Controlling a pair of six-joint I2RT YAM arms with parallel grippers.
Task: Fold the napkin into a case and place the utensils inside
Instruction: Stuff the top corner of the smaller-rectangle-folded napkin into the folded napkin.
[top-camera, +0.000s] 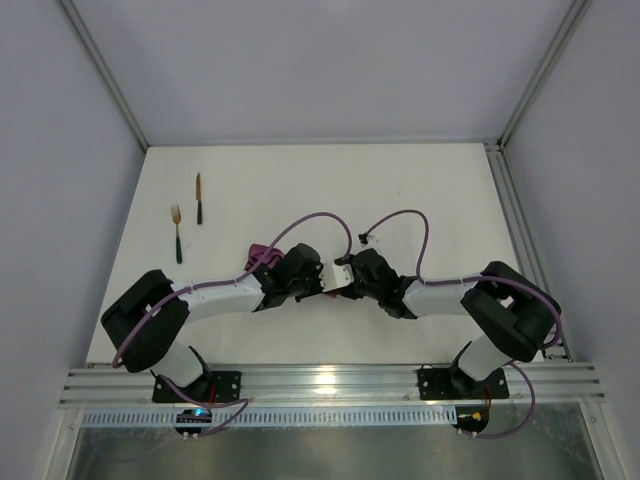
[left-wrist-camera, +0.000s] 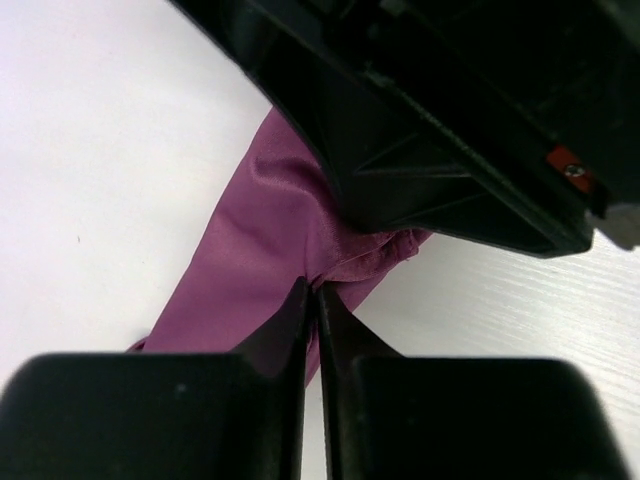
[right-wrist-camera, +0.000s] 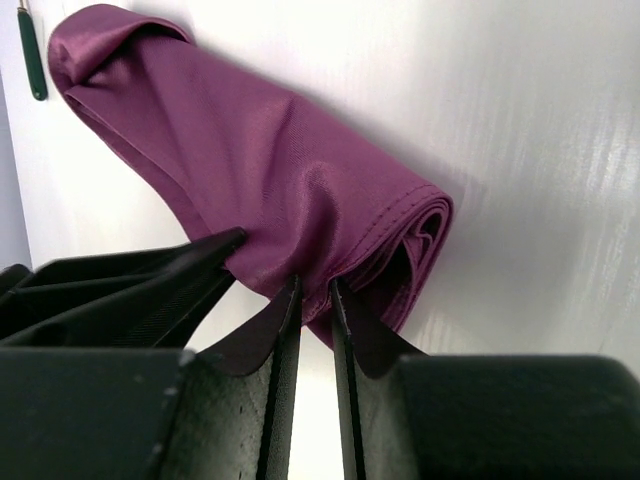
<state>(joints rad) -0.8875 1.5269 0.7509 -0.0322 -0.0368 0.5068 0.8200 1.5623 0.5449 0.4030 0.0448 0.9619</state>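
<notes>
Napkin (right-wrist-camera: 250, 170): glossy magenta, bunched into a long layered band, creased, stitched hem curled at one end. Lies in the middle of the table (top-camera: 440, 190), between both wrists. Left gripper (left-wrist-camera: 312, 290) jaws pinch its edge. Right gripper (right-wrist-camera: 313, 285) jaws straddle the fold. Fork (top-camera: 177, 232) and knife (top-camera: 199, 197) lie side by side, far left.

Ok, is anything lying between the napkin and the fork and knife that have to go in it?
Nothing visible does. From above, only bare table lies between the napkin and the fork and knife off to its far left. The left gripper is pinching the napkin itself; the right gripper is around it, not yet closed.
</notes>
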